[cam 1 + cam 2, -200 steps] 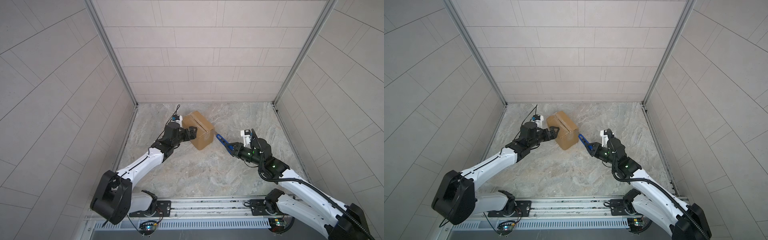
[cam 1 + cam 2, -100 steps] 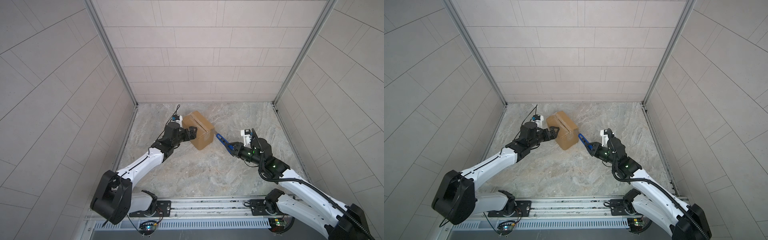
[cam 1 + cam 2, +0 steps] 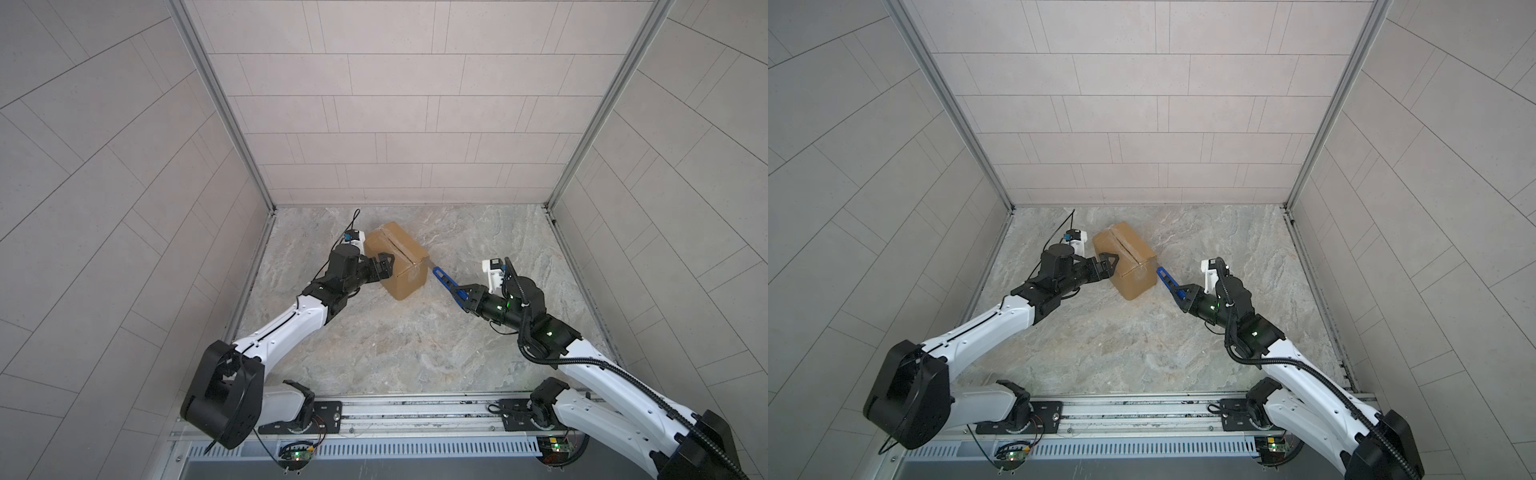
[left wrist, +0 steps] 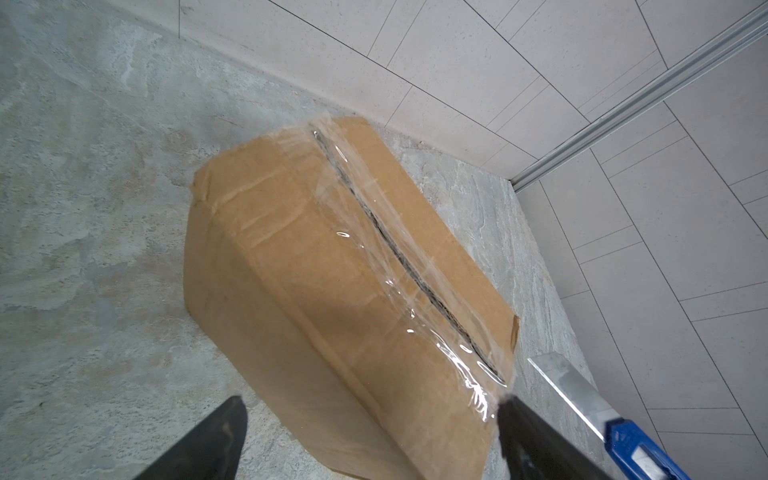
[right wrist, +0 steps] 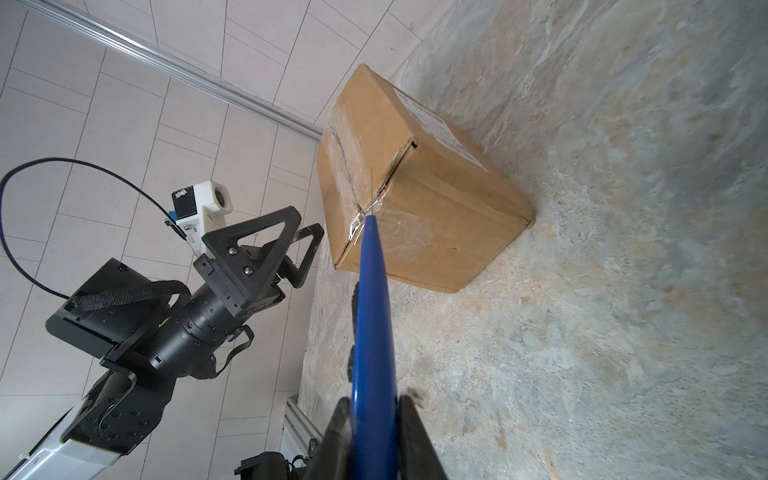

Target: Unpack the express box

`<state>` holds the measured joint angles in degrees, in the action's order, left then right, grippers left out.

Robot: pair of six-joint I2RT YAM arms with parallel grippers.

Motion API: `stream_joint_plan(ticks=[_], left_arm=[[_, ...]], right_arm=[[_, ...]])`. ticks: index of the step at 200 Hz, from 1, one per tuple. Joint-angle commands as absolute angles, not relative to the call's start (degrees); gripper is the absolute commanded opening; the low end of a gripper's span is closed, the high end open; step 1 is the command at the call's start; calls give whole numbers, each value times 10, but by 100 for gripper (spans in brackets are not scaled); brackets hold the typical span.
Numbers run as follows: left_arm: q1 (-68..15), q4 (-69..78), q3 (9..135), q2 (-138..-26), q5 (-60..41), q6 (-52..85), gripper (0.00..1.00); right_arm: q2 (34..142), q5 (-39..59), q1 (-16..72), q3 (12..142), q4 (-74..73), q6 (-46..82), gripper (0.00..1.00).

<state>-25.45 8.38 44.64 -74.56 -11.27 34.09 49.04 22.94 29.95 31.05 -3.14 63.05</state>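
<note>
Working over a marbled tabletop (image 3: 374, 345), with the express box (image 3: 399, 253) sitting flat on it, taped seam facing up, between the grippers.

Hovering against the box's long left side with the left gripper (image 3: 381, 268), jaws standing spread wide and gripping nothing. In the left wrist view, straddling the box's nearest lower edge, one finger over bare tabletop beside the box, the other up by the seam's end.

Reaching in from just right of the box with the right gripper (image 3: 465, 293), pinching tight on the handle of a blue utility knife (image 3: 446, 284).

Aiming the knife's bare blade (image 4: 561, 384) at the box's near end, right where the seam is finishing; not showing clearly whether steel is touching cardboard.

Running along the box's top seam and wrapping down over that end: clear tape (image 4: 374, 232), crinkling and catching the light.

Sitting on the box's long side turned away from the left gripper: a white shipping label (image 5: 436, 120).
</note>
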Motion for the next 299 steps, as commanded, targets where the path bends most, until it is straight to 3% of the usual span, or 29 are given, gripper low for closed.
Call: stream_joint_plan(ticks=[1,299], left_arm=[[-251,96,441,-746,-113,343,97],[-251,104,442,-755,-119,351,96]], right_arm=[[481,222,300,304,-45,638,0],[491,220,310,291,-53,647,0]])
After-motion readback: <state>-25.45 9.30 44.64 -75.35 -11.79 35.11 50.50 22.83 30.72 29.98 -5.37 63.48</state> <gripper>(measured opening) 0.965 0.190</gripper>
